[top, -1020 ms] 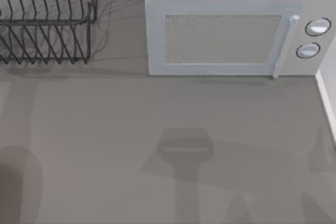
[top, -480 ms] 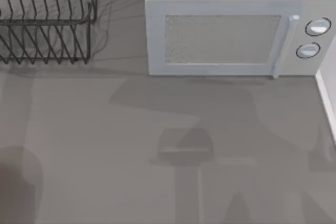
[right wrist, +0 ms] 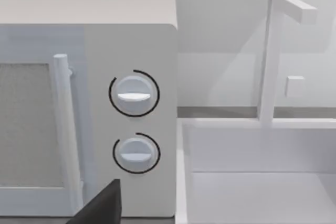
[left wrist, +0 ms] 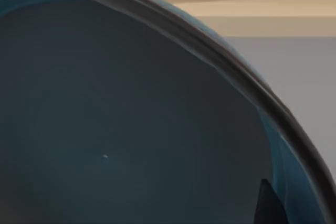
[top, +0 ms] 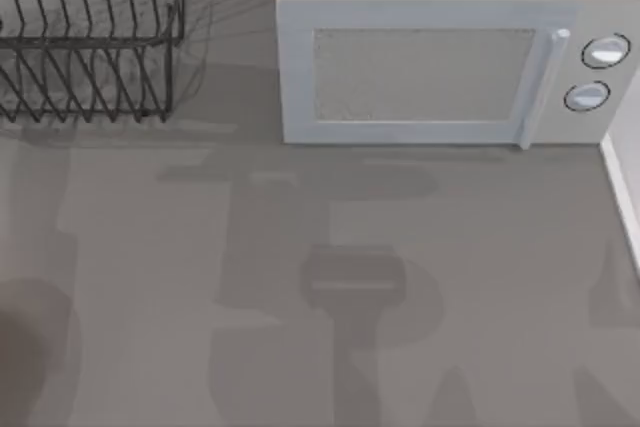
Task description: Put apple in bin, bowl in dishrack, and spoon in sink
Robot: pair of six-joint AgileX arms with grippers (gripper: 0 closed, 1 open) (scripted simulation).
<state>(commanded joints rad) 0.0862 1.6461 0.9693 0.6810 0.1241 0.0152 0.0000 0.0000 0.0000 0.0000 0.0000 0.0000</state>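
Top view has the dishrack [top: 85, 37] sitting at the desk's [top: 300, 227] far left corner, with the white microwave [top: 440, 57] along the far edge beside it, plus some arm shadows on the bare desk. Left wrist view is basically all bowl [left wrist: 131, 119], blue inside with that dark rim super close to the camera, so I'd guess the left arm is carrying it, but I can't tell how its fingers are set. Right wrist view looks at the microwave dials and the white sink [right wrist: 257, 182] with its faucet; a dark fingertip [right wrist: 102, 205] pokes in, grip state unclear too. For this step I'd bring the bowl high over the rack prongs and lower it slowly between them.
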